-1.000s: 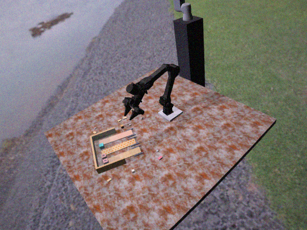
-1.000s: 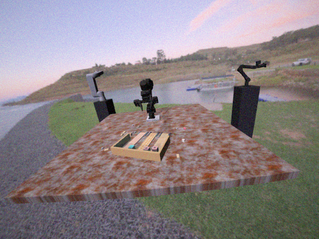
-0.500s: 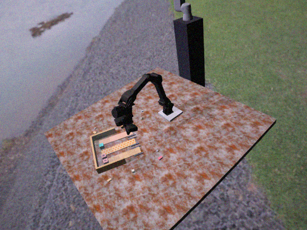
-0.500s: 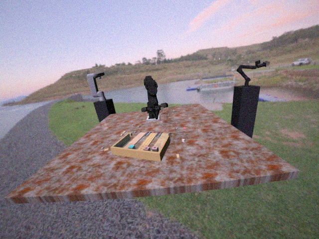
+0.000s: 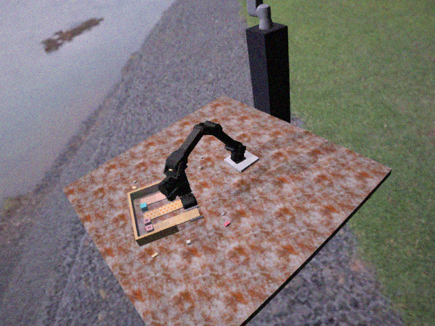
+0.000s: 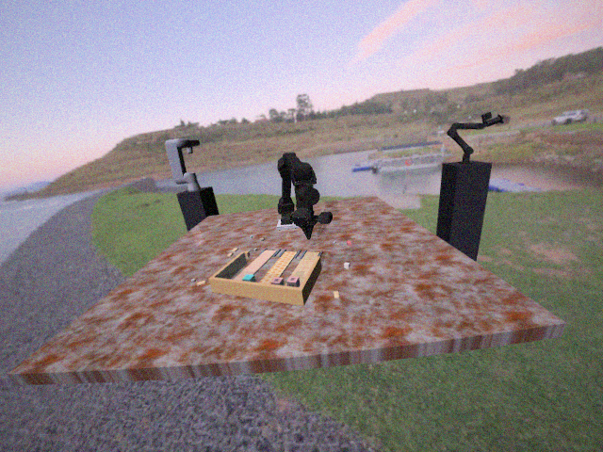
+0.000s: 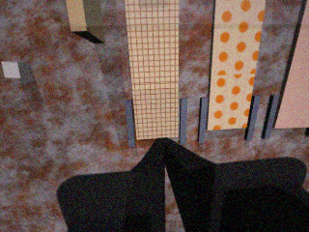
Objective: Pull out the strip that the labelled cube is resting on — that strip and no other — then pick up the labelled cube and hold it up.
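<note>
My gripper (image 6: 308, 237) (image 7: 161, 143) is shut with nothing between its fingertips, above the table just off the outer end of the gridded strip (image 5: 179, 218) (image 6: 306, 264) (image 7: 154, 72). The orange-dotted strip (image 5: 163, 210) (image 7: 234, 103) and the plain pink strip (image 5: 152, 199) (image 6: 257, 263) (image 7: 295, 97) lie parallel to it. Two pink cubes with dark marks, one (image 5: 149, 227) (image 6: 293, 281) at the gridded strip's inner end and one (image 5: 147, 221) (image 6: 277, 281) near the dotted strip's, are too small to read. A teal cube (image 5: 143, 206) (image 6: 249, 278) is by the pink strip.
A wooden walled frame (image 5: 132, 217) (image 6: 257, 290) (image 7: 77, 16) surrounds the strips' inner ends and is open toward the arm's base. Blue-grey rails (image 7: 183, 121) flank the outer ends. Small scraps, including a white block (image 5: 188, 242) (image 6: 347, 265) (image 7: 11, 70) and a red piece (image 5: 227, 223), lie around.
</note>
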You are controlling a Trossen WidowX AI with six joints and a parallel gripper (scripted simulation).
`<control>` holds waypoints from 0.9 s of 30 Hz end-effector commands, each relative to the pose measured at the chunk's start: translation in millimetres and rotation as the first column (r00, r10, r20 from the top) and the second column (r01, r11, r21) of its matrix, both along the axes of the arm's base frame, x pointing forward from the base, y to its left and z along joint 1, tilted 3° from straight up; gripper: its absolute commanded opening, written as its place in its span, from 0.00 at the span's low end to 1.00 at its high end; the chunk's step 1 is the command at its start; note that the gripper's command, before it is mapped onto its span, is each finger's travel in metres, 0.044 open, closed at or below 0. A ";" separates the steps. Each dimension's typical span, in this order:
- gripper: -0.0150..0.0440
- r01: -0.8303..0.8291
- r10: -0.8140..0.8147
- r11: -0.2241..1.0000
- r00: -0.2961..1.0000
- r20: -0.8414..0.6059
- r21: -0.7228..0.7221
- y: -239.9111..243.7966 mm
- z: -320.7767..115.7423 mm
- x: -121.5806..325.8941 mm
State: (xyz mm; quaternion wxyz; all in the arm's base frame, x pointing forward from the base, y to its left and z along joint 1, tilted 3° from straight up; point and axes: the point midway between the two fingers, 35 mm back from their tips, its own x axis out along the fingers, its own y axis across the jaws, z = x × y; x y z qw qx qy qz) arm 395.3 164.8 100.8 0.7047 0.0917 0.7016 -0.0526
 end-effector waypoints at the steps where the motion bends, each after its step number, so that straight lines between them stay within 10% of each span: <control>1: 0.25 0.005 -0.005 1.000 1.000 -0.006 -0.008 0.6 -4.5 -0.3; 27: 0.25 0.005 -0.005 1.000 1.000 -0.006 -0.008 3.2 -47.3 0.3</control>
